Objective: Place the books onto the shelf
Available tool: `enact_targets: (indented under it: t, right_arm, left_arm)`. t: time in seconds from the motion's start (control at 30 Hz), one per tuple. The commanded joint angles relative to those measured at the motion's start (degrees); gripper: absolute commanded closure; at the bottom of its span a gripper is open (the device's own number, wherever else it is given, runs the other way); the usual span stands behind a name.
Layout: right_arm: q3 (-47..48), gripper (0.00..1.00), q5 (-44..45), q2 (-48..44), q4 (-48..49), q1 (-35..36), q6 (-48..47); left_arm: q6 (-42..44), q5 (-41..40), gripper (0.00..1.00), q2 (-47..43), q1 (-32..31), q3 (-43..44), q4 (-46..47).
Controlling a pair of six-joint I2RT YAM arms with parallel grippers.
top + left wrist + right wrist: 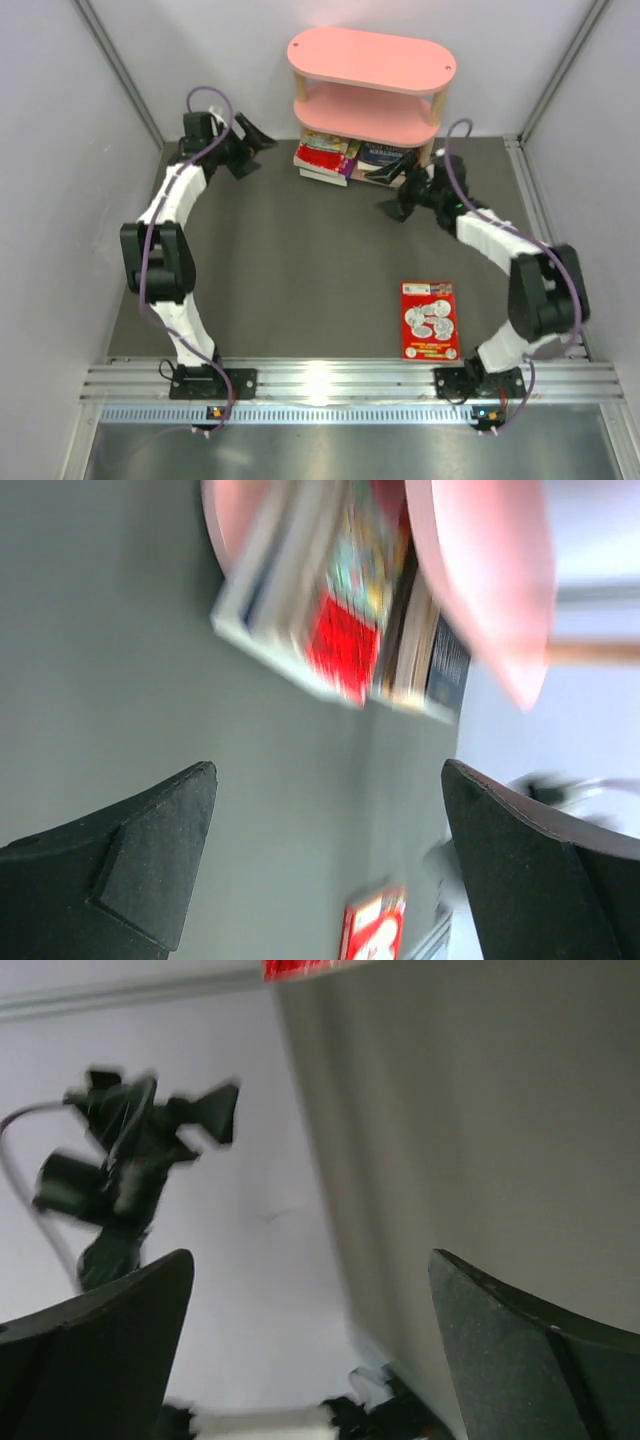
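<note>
The pink three-tier shelf (370, 60) stands at the back of the table. Several books (328, 156) lie stacked on its lowest level, with a dark one (388, 160) beside them. One red book (430, 320) lies flat on the mat near the right arm's base. My left gripper (258, 153) is open and empty, just left of the shelf. In its wrist view the stacked books (340, 630) show blurred beyond the open gripper (330, 780), under a pink board (480, 570). My right gripper (390, 192) is open and empty in front of the shelf's right end, also seen in its own view (310, 1260).
Grey walls close in the mat on the left, back and right. A metal rail (340, 380) runs along the near edge by both arm bases. The right wrist view looks across at the left arm's gripper (130, 1160) and a sliver of the red book (300, 968).
</note>
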Motion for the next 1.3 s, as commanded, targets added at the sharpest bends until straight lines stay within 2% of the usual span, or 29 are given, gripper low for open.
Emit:
enact_targets:
  t: [0.0,0.07,0.1,0.2,0.27,0.4,0.53,0.83,1.0,1.03,1.1,1.13,1.27]
  right_arm:
    - [19.91,0.0,17.66,-11.63,-61.22,-3.39,-42.76]
    - [23.04,0.0,24.94,-13.12,-76.33,-5.05,-47.4]
    - [23.66,0.0,29.32,-13.48,-79.99,-5.85,-49.25]
    - [18.78,0.0,35.31,-16.2,-87.65,-8.3,-49.97]
    - [14.72,0.0,37.44,-19.44,-88.55,-9.36,-49.27]
    - [4.52,0.0,38.24,-22.18,-88.2,-10.42,-48.12]
    - [-2.51,0.0,35.96,-22.18,-85.05,-10.6,-48.39]
    - [-17.1,0.0,22.87,-22.53,-75.38,-9.99,-48.04]
    - [-25.89,0.03,11.29,-21.39,-62.65,-6.3,-44.36]
    - [-26.95,0.07,9.52,-21.22,-60.45,-5.95,-43.56]
    - [-29.07,0.23,6.61,-21.22,-55.27,-5.59,-41.98]
    - [-29.16,0.45,6.17,-21.74,-54.2,-5.5,-41.8]
    - [-27.84,0.89,6.33,-23.58,-52.34,-5.5,-41.8]
  left_arm:
    - [6.33,-3.14,0.01,-9.27,-5.81,-7.41,-8.0]
    - [7.12,-4.12,0.01,-14.1,-10.28,-14.7,-8.98]
    - [7.21,-5.08,0.01,-15.77,-12.14,-17.08,-9.07]
    - [6.08,-6.67,0.01,-19.73,-20.92,-24.2,-8.98]
    - [4.93,-6.32,0.01,-20.27,-27.51,-27.55,-8.02]
    - [2.12,-2.9,0.01,-16.68,-36.39,-28.79,-5.9]
    - [2.29,-1.92,0.01,-9.3,-45.0,-23.36,-8.8]
    - [0.18,-1.4,0.01,-0.59,-53.37,-18.95,-8.46]
    - [-3.67,1.32,0.01,2.4,-54.69,-20.61,-1.89]
    - [-4.3,1.59,0.01,2.58,-54.69,-21.14,-0.99]
    - [-5.44,2.03,0.01,2.67,-54.69,-22.71,1.55]
    - [-5.79,2.29,0.01,2.5,-54.61,-23.25,2.0]
    - [-6.85,1.85,0.01,0.3,-54.34,-25.97,3.94]
